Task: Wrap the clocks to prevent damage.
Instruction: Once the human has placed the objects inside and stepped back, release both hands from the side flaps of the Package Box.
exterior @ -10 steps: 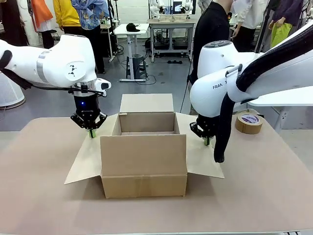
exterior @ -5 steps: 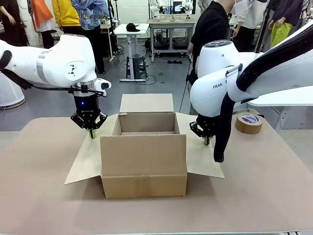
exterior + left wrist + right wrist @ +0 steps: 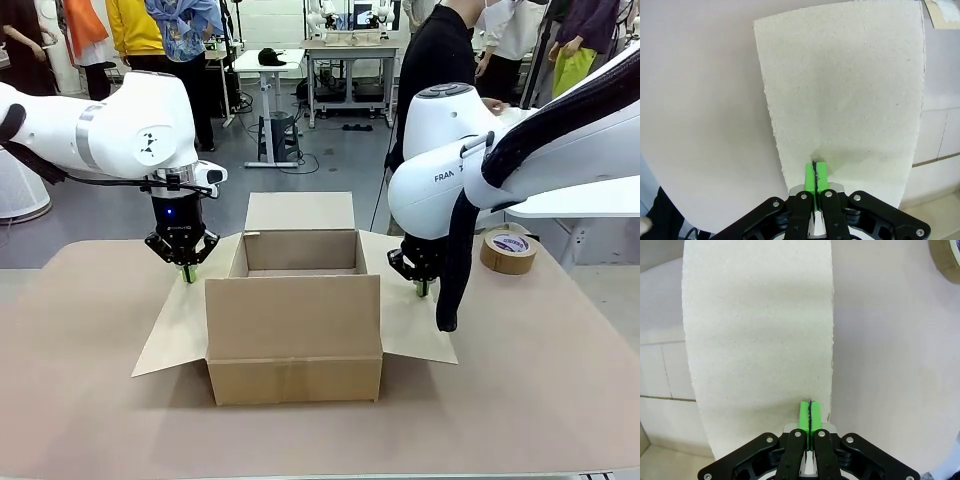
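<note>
Front view: left gripper [image 3: 187,272] and right gripper [image 3: 423,291], shut and empty, touch box [image 3: 293,335] flaps [image 3: 175,335] at nine and three o'clock. Card looks light, stiff; grab edges.

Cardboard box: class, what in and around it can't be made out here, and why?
- Floor of the cardboard box: front view, hidden behind its near wall; contents unknown.
- Tape roll: right wrist view, cut off by the top corner.
- Its label: front view, too small to read.
- Whether the left gripper touches the flap: left wrist view, its shut tips hide the contact.
</note>
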{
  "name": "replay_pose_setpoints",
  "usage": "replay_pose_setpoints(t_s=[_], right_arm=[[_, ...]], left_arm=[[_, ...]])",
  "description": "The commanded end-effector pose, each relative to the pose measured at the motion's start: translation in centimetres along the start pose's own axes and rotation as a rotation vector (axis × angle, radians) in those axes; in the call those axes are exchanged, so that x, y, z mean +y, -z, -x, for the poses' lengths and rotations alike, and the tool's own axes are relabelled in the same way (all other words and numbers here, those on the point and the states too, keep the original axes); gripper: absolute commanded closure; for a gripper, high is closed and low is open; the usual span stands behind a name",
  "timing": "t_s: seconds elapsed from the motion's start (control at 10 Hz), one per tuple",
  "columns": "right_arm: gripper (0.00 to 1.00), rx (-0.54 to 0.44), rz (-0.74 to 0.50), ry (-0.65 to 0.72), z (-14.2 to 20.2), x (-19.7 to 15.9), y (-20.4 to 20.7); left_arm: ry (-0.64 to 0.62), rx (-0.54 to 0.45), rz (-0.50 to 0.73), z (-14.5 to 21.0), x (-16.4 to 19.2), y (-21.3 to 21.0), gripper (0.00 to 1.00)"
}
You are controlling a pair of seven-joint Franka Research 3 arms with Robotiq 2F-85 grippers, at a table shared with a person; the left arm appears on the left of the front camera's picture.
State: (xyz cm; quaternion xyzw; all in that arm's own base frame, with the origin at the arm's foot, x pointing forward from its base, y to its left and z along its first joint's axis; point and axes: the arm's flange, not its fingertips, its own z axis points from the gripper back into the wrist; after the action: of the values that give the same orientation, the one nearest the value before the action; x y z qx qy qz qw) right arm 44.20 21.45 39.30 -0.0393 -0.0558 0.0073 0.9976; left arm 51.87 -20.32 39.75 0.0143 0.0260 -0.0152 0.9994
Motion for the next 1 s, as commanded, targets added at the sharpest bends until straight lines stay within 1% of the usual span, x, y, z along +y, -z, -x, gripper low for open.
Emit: replay_pose_setpoints(t_s=[0.0, 0.9], right_arm=[[0.99, 0.005, 0.006, 0.001, 0.11, -0.06, 0.02], [0.99, 0.005, 0.006, 0.001, 0.11, -0.06, 0.02]], left_arm=[[0.005, 0.003, -0.017, 0.01, 0.17, 0.06, 0.99], [0.005, 0.003, -0.017, 0.01, 0.17, 0.06, 0.99]])
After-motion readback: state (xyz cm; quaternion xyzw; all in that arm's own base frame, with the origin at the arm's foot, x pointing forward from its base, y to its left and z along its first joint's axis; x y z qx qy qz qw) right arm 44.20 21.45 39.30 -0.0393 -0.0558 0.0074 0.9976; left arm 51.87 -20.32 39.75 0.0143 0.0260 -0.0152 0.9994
